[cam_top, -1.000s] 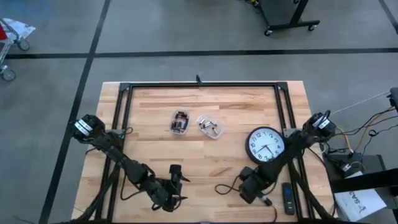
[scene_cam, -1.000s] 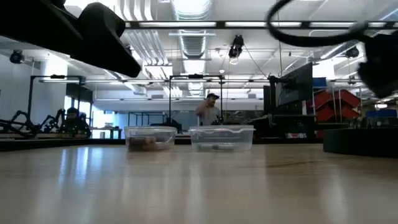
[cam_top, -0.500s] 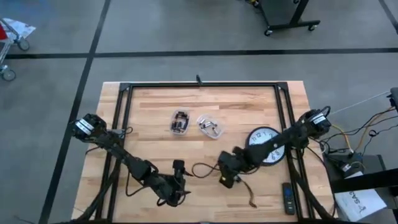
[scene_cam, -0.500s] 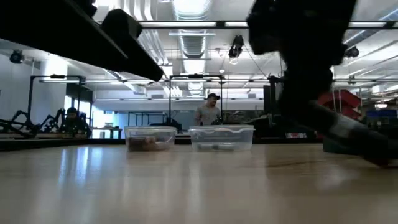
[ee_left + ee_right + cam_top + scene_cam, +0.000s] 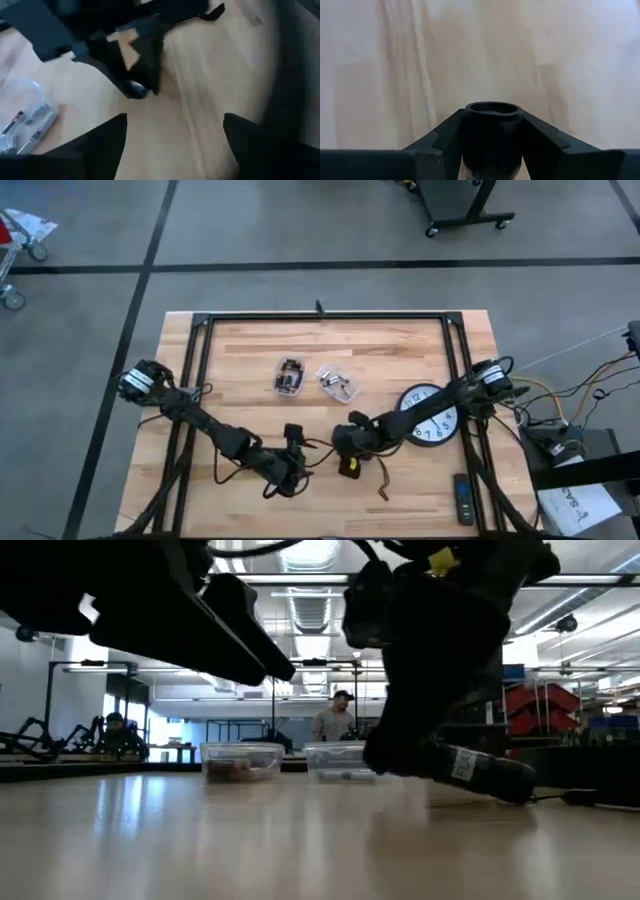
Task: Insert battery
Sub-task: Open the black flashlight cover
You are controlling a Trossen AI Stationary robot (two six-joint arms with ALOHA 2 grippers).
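The right claw (image 5: pixel 492 150) is closed on a dark cylindrical part (image 5: pixel 493 130), apparently for insertion. The left claw (image 5: pixel 172 135), just beside it, is held open. Batteries can be made out in a clear tub.

1. Table (image 5: pixel 240 340): light wood planks with a black frame.
2. Two clear tubs lie side by side near the far middle: one (image 5: pixel 289 377) with dark parts, one (image 5: pixel 338 383) with batteries.
3. Clock (image 5: pixel 432 416) lies face-up at the right.
4. Remote (image 5: pixel 462 499) lies near the right front corner.
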